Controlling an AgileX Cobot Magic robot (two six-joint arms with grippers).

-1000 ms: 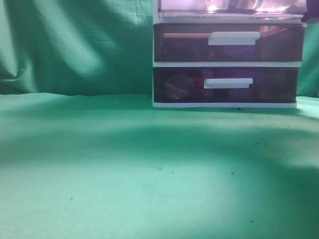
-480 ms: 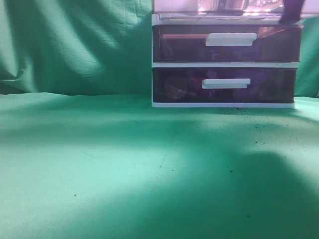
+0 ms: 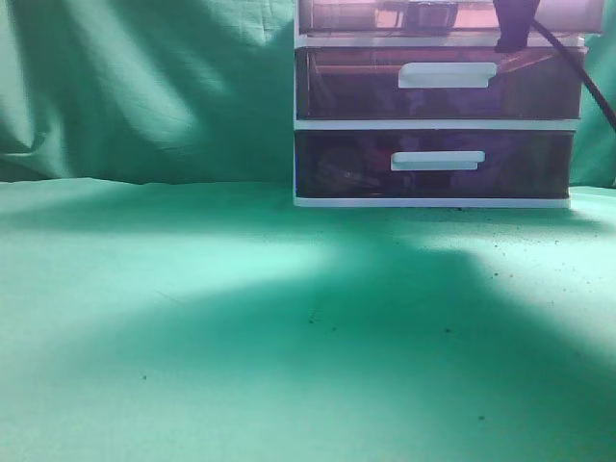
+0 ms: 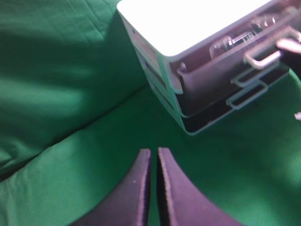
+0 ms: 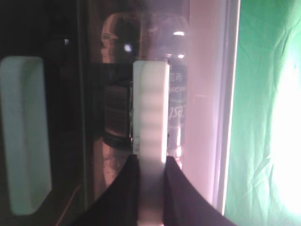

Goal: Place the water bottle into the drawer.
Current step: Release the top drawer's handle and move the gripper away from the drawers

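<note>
Water bottle [image 5: 171, 94]: lies inside the top drawer, seen through the translucent pink front, just behind the handle; in the left wrist view it shows as a clear shape [image 4: 230, 44] in the top tier.
Right gripper [image 5: 151, 162]: its two dark fingers are clamped on the drawer's white handle [image 5: 150, 136], one on each side, touching it.
Drawer [image 5: 207, 94]: topmost tier of the white-framed unit, with a reddish-pink front; in the left wrist view it stands out a little from the frame.
Left gripper [image 4: 154, 157]: fingers pressed almost together with only a thin slit between, holding nothing, hanging above the green cloth [image 4: 94, 155] well apart from the unit.
Drawer unit [image 3: 438, 123]: stands on the cloth at the back right of the exterior view, with two darker purple-brown drawers [image 3: 438, 87] below the top tier, each with a white handle.
Right arm [image 3: 515, 24]: a dark shape in front of the top tier's right part, a black cable [image 3: 582, 72] trailing down to the right.
</note>
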